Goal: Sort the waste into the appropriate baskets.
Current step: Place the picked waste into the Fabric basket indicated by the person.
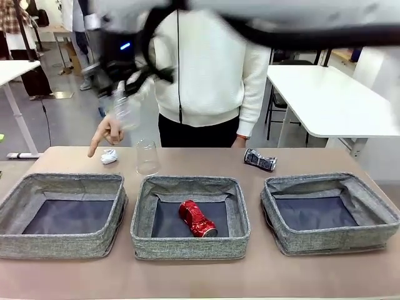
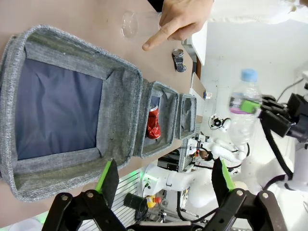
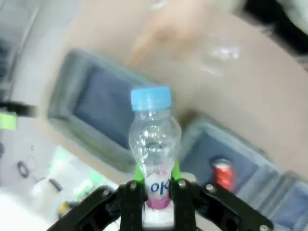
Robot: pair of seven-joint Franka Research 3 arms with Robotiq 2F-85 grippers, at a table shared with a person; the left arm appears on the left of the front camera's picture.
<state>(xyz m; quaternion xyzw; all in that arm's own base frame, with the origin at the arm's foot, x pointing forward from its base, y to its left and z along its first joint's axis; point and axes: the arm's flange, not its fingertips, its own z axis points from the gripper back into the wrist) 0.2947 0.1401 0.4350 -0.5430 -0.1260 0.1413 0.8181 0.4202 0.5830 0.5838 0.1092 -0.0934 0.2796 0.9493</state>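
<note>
Waste is partly sorted: the crushed red can lies in the middle basket, so metal seems to belong there. The right claw, reaching across from the right, is clamped on the label end of the small clear bottle and holds it high in the air over the left part of the tabletop, probably bound for the left basket as plastic. The left claw gapes wide with nothing in it, facing that basket. The person's hand points a finger down near the white paper wad, perhaps marking it for pickup; the upturned clear plastic cup stands just beside. The crushed dark can lies on the tabletop beyond the right basket.
</note>
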